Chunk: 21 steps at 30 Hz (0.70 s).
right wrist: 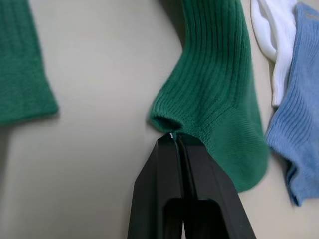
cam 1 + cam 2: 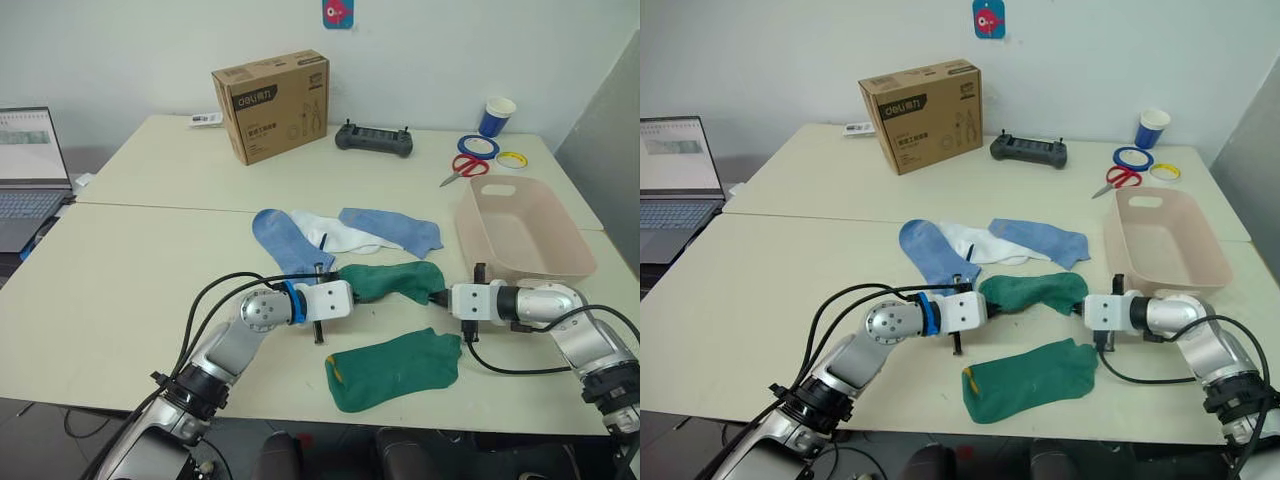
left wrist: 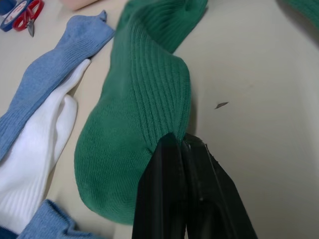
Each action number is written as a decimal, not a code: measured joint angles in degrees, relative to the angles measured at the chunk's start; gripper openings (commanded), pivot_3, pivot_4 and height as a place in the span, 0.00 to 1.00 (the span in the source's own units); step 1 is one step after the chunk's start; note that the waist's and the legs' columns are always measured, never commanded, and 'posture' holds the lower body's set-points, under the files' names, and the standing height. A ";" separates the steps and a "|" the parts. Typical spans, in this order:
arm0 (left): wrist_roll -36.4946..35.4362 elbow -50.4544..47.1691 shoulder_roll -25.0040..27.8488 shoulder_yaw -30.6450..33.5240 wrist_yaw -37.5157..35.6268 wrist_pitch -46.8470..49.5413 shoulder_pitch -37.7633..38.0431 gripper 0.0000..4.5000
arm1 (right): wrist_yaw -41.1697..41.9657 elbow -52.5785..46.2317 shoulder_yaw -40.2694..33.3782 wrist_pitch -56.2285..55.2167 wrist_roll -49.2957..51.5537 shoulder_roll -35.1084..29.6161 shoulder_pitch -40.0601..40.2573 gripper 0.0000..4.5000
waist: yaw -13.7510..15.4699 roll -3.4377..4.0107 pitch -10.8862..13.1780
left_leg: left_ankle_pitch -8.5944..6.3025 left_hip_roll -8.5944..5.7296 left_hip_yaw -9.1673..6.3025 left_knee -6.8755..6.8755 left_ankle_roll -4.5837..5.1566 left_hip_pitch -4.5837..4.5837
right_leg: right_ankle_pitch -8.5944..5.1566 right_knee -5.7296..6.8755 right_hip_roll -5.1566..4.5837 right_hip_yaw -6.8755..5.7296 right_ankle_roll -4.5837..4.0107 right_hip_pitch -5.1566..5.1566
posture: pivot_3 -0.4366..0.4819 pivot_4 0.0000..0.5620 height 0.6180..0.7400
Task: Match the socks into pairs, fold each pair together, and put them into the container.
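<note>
Green ribbed sock (image 2: 392, 281) is pinched at either end by left gripper (image 2: 346, 293) and right gripper (image 2: 440, 297), both clamped on its fabric, so the pairing step looks underway and next it wants letting go where it lies.

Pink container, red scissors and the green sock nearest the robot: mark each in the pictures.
pink container (image 2: 560, 262), left eye view, on its near right wall.
red scissors (image 2: 468, 166), left eye view, on the handles.
green sock nearest the robot (image 2: 392, 370), left eye view, mid-body.
</note>
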 measured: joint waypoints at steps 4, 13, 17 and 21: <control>-0.44 -2.68 1.62 1.22 -0.29 -0.19 1.38 0.46 | 2.61 -3.01 -2.37 2.89 4.18 -2.46 2.25 0.51 | -0.04 0.02 -0.01 | 0.00 0.00 -0.01 0.00 0.00 0.00 | 0.00 -0.02 0.00 0.01 0.00 0.01 | 0.48 0.27 1.00; -26.64 -21.30 10.28 19.51 -8.04 21.51 13.84 0.73 | 9.35 -16.90 -12.86 28.64 25.08 -7.56 10.31 0.74 | -0.13 0.04 -0.01 | 0.00 0.08 -0.06 0.02 -0.01 0.03 | -0.03 0.05 -0.07 -0.11 0.02 0.09 | 0.48 0.27 1.00; -44.80 -29.62 12.29 24.63 -8.06 42.15 18.69 0.73 | 8.72 -23.96 -16.47 49.95 38.54 -8.24 13.47 0.74 | -0.06 0.05 -0.01 | 0.00 0.07 -0.21 0.02 -0.01 0.12 | -0.21 -0.07 -0.09 -0.27 0.27 0.32 | 0.48 0.27 1.00; -51.17 -31.89 14.31 25.04 -5.78 52.76 22.15 0.73 | 7.44 -26.64 -17.76 59.67 44.06 -7.57 16.57 0.74 | -0.06 0.04 -0.01 | 0.00 0.02 -0.24 0.03 -0.01 0.14 | -0.31 -0.10 -0.07 -0.28 0.26 0.36 | 0.48 0.27 1.00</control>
